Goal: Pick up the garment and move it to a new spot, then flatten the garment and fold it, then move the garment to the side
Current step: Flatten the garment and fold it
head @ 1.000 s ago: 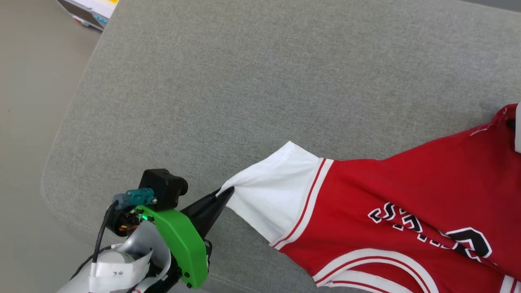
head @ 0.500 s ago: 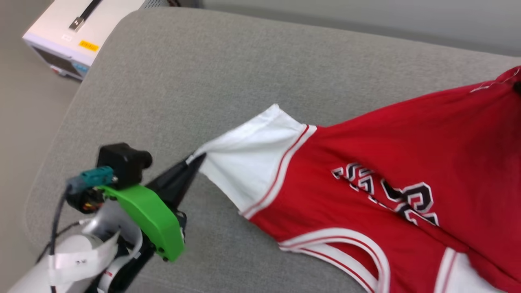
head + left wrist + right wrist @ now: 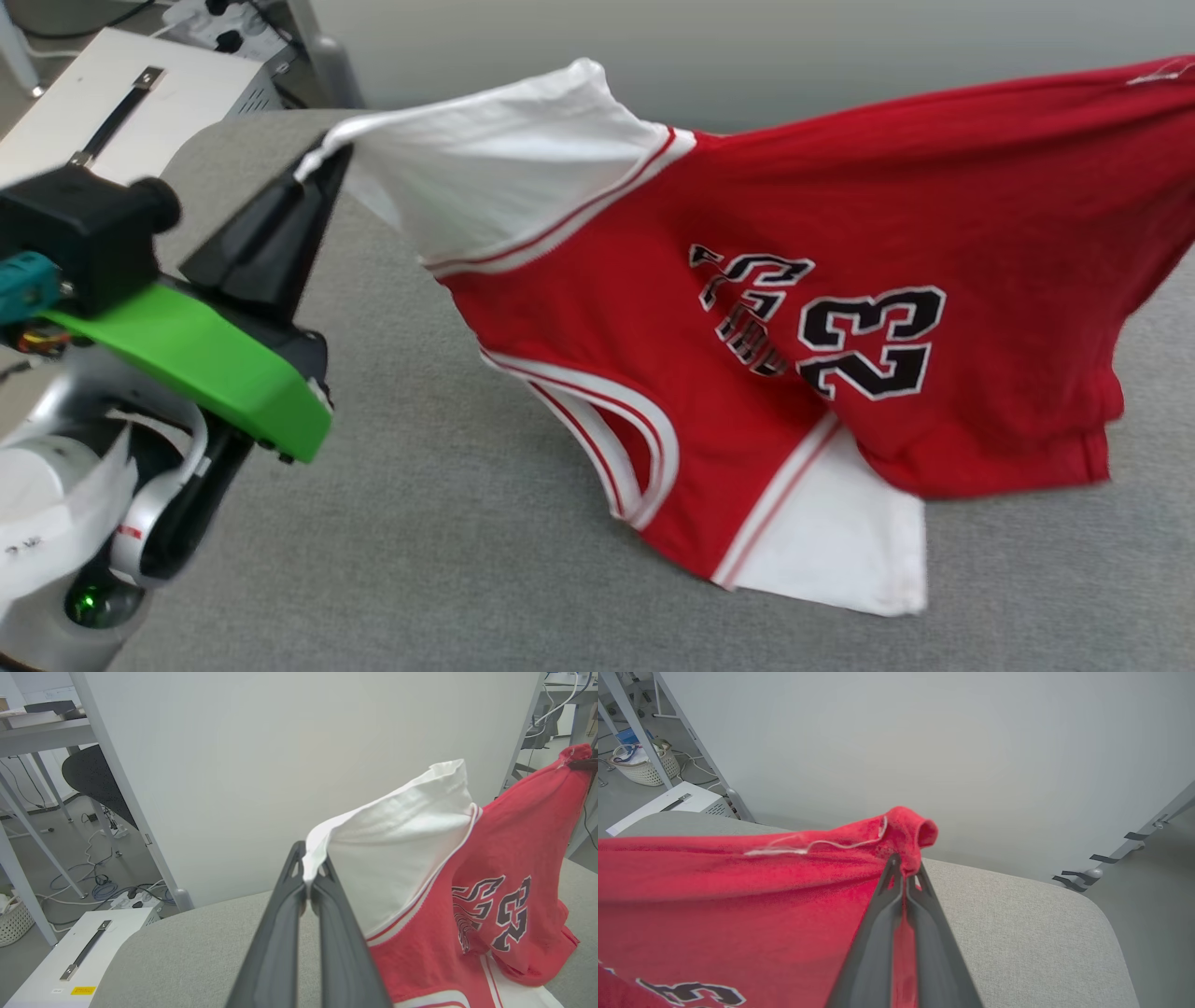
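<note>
At the far left of the head view, a white box (image 3: 140, 103) with a dark handle is standing just beside the grey cushion (image 3: 448, 541). The left arm is entering from the lower left corner: its pale forearm (image 3: 37, 495) is sitting low, a green bracket (image 3: 205, 364) is angling across the wrist, and the two dark fingers are pointing up and to the right. The left gripper (image 3: 322, 159) is pinching the hem of a white sleeve (image 3: 495, 177), with its fingers pressed together on the fabric. In the left wrist view the cloth is folding over the fingertips in front of a pale wall panel (image 3: 280, 765).

From that sleeve the garment (image 3: 794, 280) is stretching rightward, lifted above the cushion, with its upper edge running taut toward the right edge of the head view. The red body is hanging with the black "23" print facing the head camera. Its lowest part, a second white sleeve (image 3: 840, 551), appears to be resting on the cushion.

At the right end, in the right wrist view, the right gripper (image 3: 903, 870) is reaching up and forward toward the wall. Its fingers are clamping tight on a bunched red corner of the garment, and a small fold of fabric is poking out above the tips. The cloth is falling away from that grip to the left and downward in that view.
</note>
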### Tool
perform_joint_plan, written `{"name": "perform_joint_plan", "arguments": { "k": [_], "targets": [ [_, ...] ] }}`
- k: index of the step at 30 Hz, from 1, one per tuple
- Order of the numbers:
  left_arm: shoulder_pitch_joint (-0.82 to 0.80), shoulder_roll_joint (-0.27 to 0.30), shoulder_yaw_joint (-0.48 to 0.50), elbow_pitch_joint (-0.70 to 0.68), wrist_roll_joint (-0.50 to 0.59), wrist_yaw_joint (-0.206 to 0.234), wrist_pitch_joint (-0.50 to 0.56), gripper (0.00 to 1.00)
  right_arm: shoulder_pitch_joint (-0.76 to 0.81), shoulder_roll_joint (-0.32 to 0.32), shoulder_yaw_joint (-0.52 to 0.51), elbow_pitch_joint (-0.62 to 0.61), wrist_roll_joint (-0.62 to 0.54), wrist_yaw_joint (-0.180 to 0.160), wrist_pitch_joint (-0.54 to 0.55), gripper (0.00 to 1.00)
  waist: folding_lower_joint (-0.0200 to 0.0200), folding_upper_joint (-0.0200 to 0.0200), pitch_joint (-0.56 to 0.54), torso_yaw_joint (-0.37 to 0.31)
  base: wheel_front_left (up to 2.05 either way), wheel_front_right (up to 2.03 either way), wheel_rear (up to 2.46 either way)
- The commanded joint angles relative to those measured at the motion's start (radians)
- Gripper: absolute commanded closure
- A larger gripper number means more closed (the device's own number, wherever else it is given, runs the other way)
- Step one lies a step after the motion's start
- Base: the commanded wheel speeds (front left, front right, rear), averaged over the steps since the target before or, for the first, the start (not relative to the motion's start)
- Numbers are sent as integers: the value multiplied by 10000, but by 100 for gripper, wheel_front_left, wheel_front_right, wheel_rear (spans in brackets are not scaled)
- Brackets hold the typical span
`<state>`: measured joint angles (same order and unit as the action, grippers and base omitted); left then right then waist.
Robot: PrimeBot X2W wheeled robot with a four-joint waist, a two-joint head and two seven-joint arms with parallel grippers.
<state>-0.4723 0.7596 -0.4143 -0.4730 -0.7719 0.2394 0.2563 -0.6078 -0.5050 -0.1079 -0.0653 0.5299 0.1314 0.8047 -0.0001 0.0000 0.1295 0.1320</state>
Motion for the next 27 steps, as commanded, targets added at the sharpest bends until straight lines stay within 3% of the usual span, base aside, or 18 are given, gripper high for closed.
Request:
{"name": "perform_joint_plan", "arguments": {
  "k": [1,7,15,22,27],
  "targets": [
    [-299,101,159,-70,157,103,-20,100,-115,47,-71,-153,-36,-7,-166,100,1,0,-346,-425,0,0,0],
    [-1163,311,620,-178,726,275,-254,100,-249,270,-208,-689,-45,-7,-826,100,1,0,-358,-767,0,0,0],
    [-2560,418,903,-2,1228,162,-367,100,-691,235,-263,-1045,-58,-7,-1568,100,1,0,226,-996,0,0,0],
    [-4176,757,1181,624,1371,-329,-155,100,-1743,292,-196,-1293,-178,-7,-2138,100,1,0,1327,-1146,0,0,0],
    [-5598,1147,1314,1681,1477,-1045,-71,100,-2864,296,-65,-1098,-402,-7,-2570,100,1,0,2487,-1225,0,0,0]
  ]
}}
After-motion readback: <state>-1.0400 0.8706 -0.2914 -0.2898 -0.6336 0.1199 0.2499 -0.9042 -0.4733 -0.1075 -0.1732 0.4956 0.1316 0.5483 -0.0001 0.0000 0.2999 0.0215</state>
